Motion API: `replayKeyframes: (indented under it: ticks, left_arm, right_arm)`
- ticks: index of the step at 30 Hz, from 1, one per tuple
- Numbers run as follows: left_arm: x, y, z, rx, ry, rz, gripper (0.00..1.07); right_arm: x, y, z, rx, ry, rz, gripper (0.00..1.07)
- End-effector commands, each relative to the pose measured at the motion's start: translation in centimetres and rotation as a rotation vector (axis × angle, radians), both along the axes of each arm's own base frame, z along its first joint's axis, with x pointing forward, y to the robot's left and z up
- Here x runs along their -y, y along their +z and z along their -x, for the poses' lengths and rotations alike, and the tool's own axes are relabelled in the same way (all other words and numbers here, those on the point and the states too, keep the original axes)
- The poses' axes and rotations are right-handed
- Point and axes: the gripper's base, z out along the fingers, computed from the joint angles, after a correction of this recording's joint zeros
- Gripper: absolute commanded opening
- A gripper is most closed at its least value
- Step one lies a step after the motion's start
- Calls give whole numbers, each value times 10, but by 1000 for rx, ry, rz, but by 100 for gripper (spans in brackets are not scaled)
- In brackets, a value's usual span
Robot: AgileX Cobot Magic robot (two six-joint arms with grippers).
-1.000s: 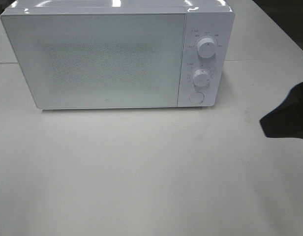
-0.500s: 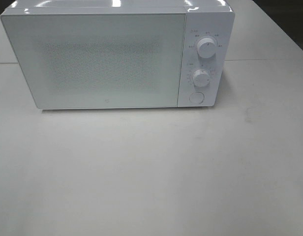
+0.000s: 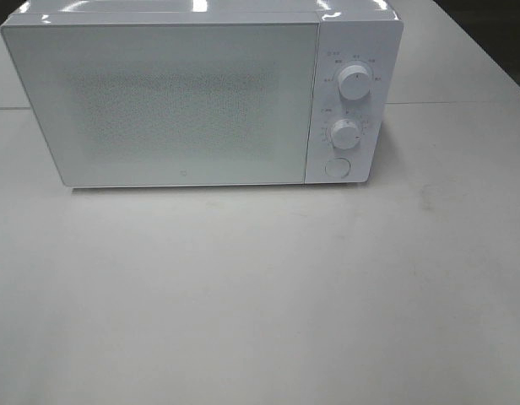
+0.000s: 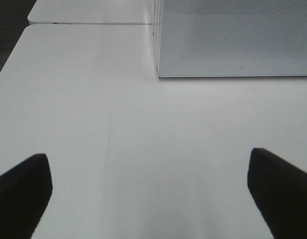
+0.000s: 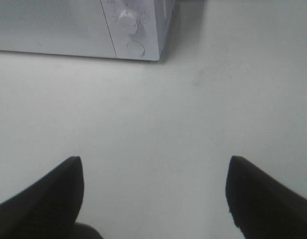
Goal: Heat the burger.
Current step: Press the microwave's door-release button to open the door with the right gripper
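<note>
No view shows me the burger, so I can't tell where it is. The microwave (image 3: pixel 201 97) is closed and its speckled front gives nothing away. My left gripper (image 4: pixel 147 164) hangs low before the microwave's plain corner, jaws spread wide, empty and touching nothing. My right gripper (image 5: pixel 154 167) faces the microwave's knob (image 5: pixel 127 20) end, jaws well apart and empty too. A white table (image 3: pixel 260 295) carries the microwave, a seam (image 3: pixel 454 104) runs level with it, and beyond the table's edges it is dark.

Microwave door (image 3: pixel 163 101) hides the inside; dial (image 3: pixel 354 82) labels unreadable; left tool (image 4: pixel 147 155) and right tool (image 5: pixel 154 159) cut off
</note>
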Motion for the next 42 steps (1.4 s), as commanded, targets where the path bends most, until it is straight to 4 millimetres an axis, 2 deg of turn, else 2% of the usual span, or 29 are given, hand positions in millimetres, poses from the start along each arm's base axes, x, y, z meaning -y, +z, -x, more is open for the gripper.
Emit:
replayKeyframes:
  ticks: [1, 5, 9, 12, 29, 37, 42]
  left_arm:
    - [1, 0, 3, 29, -1, 10, 100]
    - [1, 0, 3, 29, -1, 10, 100]
    - [1, 0, 3, 29, -1, 10, 100]
    - [1, 0, 3, 29, -1, 10, 100]
    - [1, 0, 3, 29, -1, 10, 100]
    - [1, 0, 3, 29, -1, 10, 100]
    - [1, 0, 3, 29, -1, 10, 100]
  right_arm:
    - [3, 1, 13, 100, -8, -1, 75]
    - [5, 1, 23, 160, -12, -4, 75]
    - [7, -4, 29, 142, -13, 5, 75]
    - [7, -16, 27, 65, -18, 29, 75]
    - [8, -15, 27, 70, -30, 25, 75]
    - [6, -2, 15, 71, -32, 22, 75]
    - [3, 5, -4, 111, -36, 8, 75]
